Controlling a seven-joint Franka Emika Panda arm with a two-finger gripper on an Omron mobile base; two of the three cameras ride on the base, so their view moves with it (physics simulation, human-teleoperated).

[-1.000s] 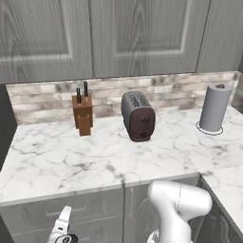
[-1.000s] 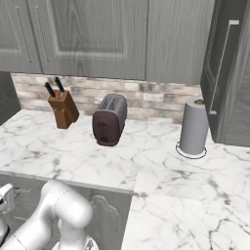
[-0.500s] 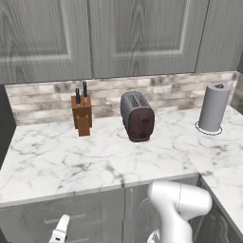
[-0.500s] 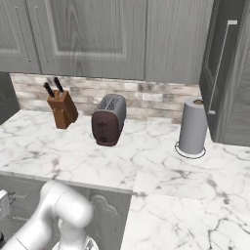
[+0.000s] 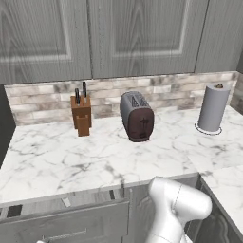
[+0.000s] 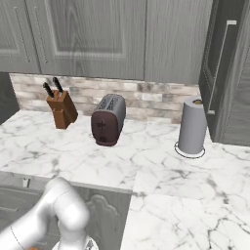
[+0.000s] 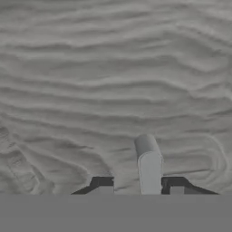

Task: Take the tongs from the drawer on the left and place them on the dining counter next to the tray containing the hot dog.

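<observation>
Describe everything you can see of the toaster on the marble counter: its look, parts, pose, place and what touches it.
The toaster is a rounded two-slot model with a grey, metal-looking body and a dark brown end panel facing the cameras. It stands upright on the white marble counter, near the brick backsplash, between the knife block and the paper towel roll, touching neither. Its slots look empty.

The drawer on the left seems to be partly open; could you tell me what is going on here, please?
The robot arm is working on the drawer under the counter that holds the toaster and knife block. The drawer stands pulled out a little. In the hand view, the claw straddles the drawer's silver handle, close to the grey front. I cannot tell whether it is clamped on the bar.
</observation>
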